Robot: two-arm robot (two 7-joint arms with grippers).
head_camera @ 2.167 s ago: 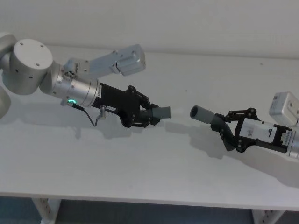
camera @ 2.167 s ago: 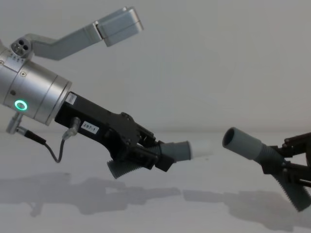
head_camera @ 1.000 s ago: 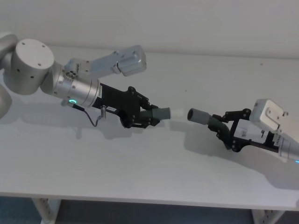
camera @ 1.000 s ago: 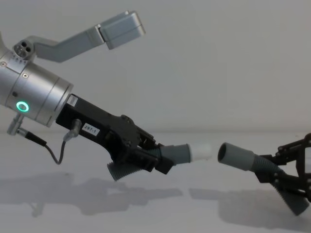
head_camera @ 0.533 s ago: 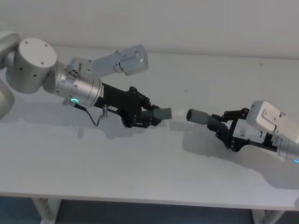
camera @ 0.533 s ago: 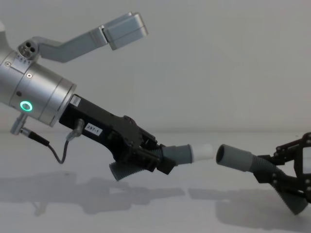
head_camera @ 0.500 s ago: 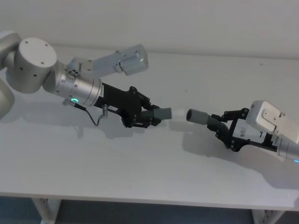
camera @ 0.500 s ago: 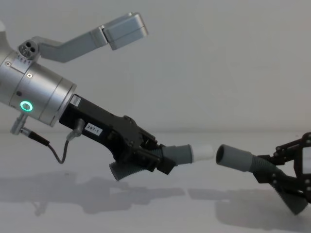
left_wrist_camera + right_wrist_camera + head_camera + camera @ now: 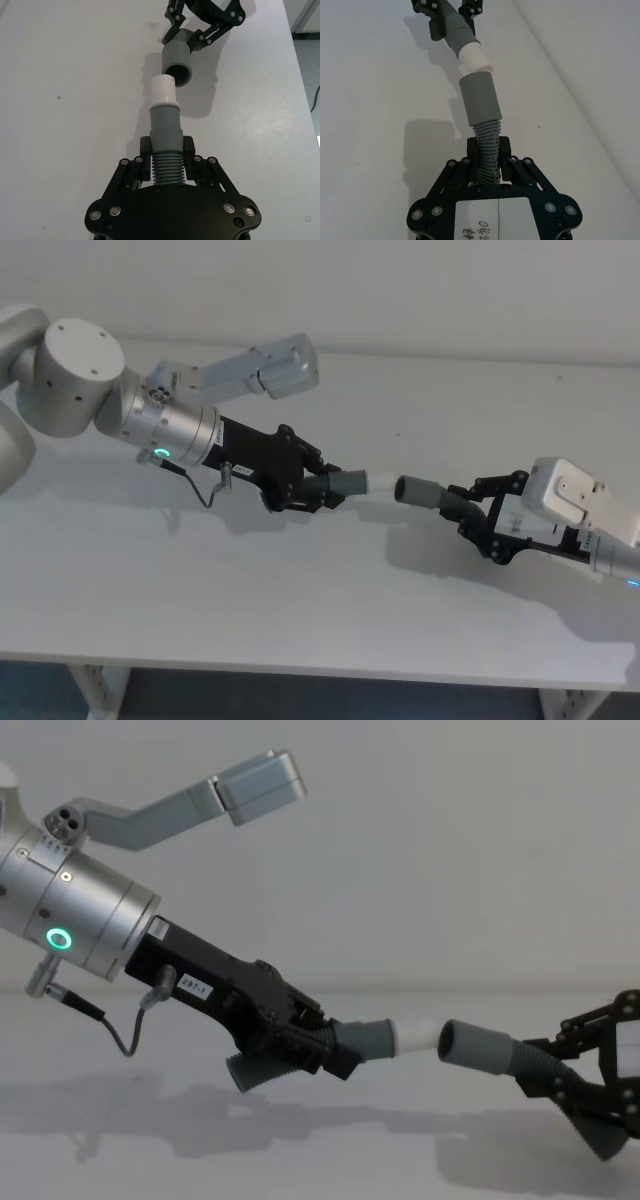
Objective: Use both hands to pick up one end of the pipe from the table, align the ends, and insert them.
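Note:
Both pipe pieces are held above the table (image 9: 300, 620). My left gripper (image 9: 308, 492) is shut on the ribbed middle (image 9: 166, 170) of one piece, whose grey cuff (image 9: 165, 127) carries the white tip (image 9: 163, 90). That tip (image 9: 415, 1035) points at the other piece's open cuff (image 9: 480, 1048). My right gripper (image 9: 482, 522) is shut on the second piece's ribbed part (image 9: 487, 145). The tip (image 9: 474, 56) sits just in front of the cuff mouth (image 9: 480, 100), roughly in line; I cannot tell whether they touch.
The left arm's silver body with its green ring light (image 9: 60, 938) reaches in from the left, a grey camera bracket (image 9: 285, 365) above it. The table's front edge (image 9: 300, 672) runs along the bottom of the head view. A white wall stands behind.
The right gripper has carried its piece leftward and levelled it. The left gripper has edged right. The gap between white tip and open cuff has nearly closed.

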